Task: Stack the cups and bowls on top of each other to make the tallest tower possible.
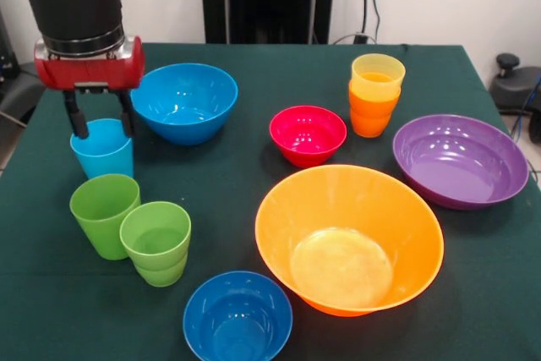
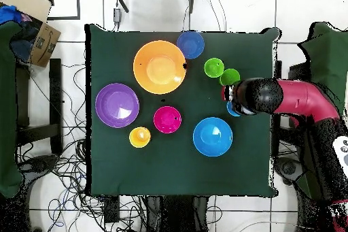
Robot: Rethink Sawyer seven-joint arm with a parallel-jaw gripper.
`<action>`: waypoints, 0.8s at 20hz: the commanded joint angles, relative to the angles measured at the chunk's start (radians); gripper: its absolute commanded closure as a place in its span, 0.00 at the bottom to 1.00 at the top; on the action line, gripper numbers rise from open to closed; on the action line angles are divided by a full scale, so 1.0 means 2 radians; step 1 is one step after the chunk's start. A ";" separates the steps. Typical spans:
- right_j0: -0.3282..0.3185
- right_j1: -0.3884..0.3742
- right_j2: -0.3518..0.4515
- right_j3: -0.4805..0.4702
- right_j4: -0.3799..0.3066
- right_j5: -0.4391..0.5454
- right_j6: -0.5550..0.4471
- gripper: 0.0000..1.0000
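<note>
My gripper (image 1: 101, 118) hangs over the light blue cup (image 1: 101, 156) at the table's left in the front view. Its fingers (image 1: 78, 116) are spread apart, one on each side of the cup's rim. I cannot tell if they touch it. The yellow cup (image 1: 377, 73) sits nested in the orange cup (image 1: 370, 117) at the back right. Two lime green cups stand in front of the light blue one: a plain one (image 1: 103, 213) and a stepped one (image 1: 156, 244). In the overhead view the arm covers most of the light blue cup (image 2: 232, 111).
A blue bowl (image 1: 184, 101) stands right beside the gripper. The red bowl (image 1: 308, 134), the large orange bowl (image 1: 348, 238), the purple bowl (image 1: 461, 161) and a small blue bowl (image 1: 237, 317) are spread over the green cloth. A cardboard box (image 2: 34, 22) lies off the table.
</note>
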 commanded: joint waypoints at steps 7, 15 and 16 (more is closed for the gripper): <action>0.015 0.029 0.036 0.002 -0.046 -0.028 -0.138 0.00; 0.028 0.036 0.049 -0.033 -0.051 -0.008 -0.157 0.00; 0.026 0.038 0.052 -0.035 -0.054 -0.010 -0.164 0.00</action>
